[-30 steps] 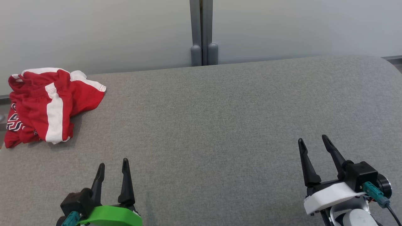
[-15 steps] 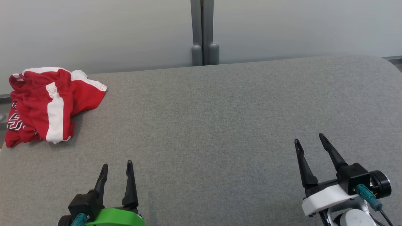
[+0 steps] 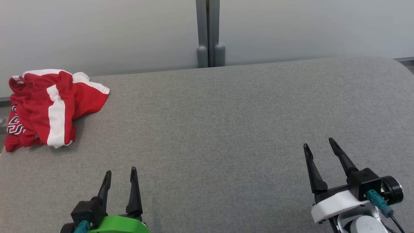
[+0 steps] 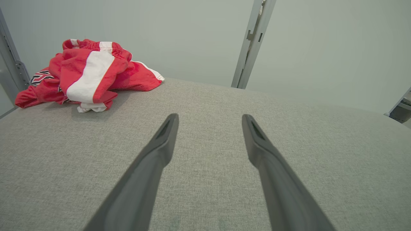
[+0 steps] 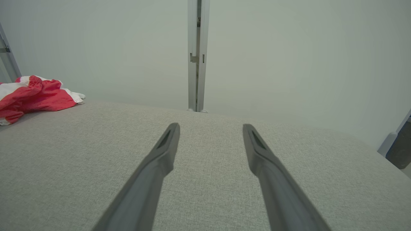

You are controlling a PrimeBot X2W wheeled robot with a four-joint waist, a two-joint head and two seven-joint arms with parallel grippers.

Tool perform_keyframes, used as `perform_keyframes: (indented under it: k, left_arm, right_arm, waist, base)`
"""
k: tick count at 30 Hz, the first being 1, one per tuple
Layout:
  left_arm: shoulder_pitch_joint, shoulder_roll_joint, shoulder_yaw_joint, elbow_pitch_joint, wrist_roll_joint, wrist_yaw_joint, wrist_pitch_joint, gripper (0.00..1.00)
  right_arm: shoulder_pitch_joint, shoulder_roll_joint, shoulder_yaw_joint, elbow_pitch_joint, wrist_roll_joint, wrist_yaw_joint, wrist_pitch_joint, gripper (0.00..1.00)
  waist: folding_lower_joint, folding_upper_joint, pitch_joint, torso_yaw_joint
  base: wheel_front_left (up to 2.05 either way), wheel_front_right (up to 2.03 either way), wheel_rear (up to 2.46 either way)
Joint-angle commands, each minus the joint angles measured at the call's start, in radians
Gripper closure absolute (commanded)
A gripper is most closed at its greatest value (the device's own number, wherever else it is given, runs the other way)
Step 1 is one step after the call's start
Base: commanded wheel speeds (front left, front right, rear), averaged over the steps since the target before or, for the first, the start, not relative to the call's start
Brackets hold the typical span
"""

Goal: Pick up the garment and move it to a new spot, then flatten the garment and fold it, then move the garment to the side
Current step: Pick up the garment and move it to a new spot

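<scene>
A crumpled red garment (image 3: 48,106) with white stripes and dark lettering lies bunched at the far left of the grey padded table (image 3: 210,123), partly over its left edge. The left wrist view has the garment (image 4: 86,73) at upper left, and the right wrist view catches its edge (image 5: 32,96) at far left. My left gripper (image 3: 120,171) hovers low at the near left, open and empty, well short of the garment. My right gripper (image 3: 318,143) stands open and empty at the near right. Both wrist views show parted fingers (image 4: 157,154) (image 5: 160,154) above bare fabric.
A pale wall with a grey vertical post (image 3: 208,32) runs behind the table's far edge. The table's right corner is rounded (image 3: 397,68). A wide stretch of grey tabletop lies between the grippers and the garment.
Both grippers shifted slightly: the left one drew back toward the near edge and a bit right, the right one edged left. The garment has not moved.
</scene>
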Motion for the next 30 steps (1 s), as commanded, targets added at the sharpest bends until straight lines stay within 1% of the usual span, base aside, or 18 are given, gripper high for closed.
perform_keyframes:
  k: [1, 8, 12, 16, 25, 30]
  left_arm:
    - [0.007, 0.007, 0.000, 0.000, -0.004, 0.003, -0.001, 0.00]
    - [0.002, 0.007, -0.004, 0.002, -0.006, 0.002, -0.001, 0.00]
    - [-0.005, 0.007, -0.009, 0.001, -0.007, -0.002, -0.001, 0.00]
    - [-0.013, 0.007, -0.007, 0.000, 0.005, -0.005, -0.001, 0.00]
    - [-0.013, 0.006, 0.009, -0.001, 0.018, -0.011, -0.001, 0.00]
    - [-0.003, 0.006, 0.021, 0.000, 0.019, -0.015, -0.001, 0.00]
  right_arm:
    - [0.010, -0.005, -0.002, 0.001, -0.002, 0.000, -0.005, 0.00]
    - [0.013, -0.005, -0.007, 0.000, -0.001, 0.000, -0.005, 0.00]
    - [0.019, -0.005, -0.017, 0.002, -0.007, 0.000, -0.005, 0.00]
    - [0.017, -0.005, -0.025, 0.000, -0.009, 0.000, -0.005, 0.00]
    - [0.018, -0.005, -0.014, 0.011, 0.017, 0.000, -0.005, 0.00]
    - [0.026, -0.005, -0.008, 0.019, 0.021, 0.000, -0.005, 0.00]
  waist:
    - [0.0000, 0.0000, 0.000, 0.000]
    - [0.0000, 0.0000, 0.001, 0.008]
    - [0.0000, 0.0000, 0.002, 0.041]
    - [0.0000, 0.0000, 0.005, 0.099]
    - [0.0000, 0.0000, -0.003, 0.285]
    - [0.0000, 0.0000, -0.011, 0.370]
  base:
    - [0.00, 0.00, 0.00]
    - [0.00, 0.00, 0.00]
    - [0.00, 0.00, 0.00]
    - [0.00, 0.00, 0.00]
    - [0.00, 0.00, 0.00]
    - [0.00, 0.00, 0.00]
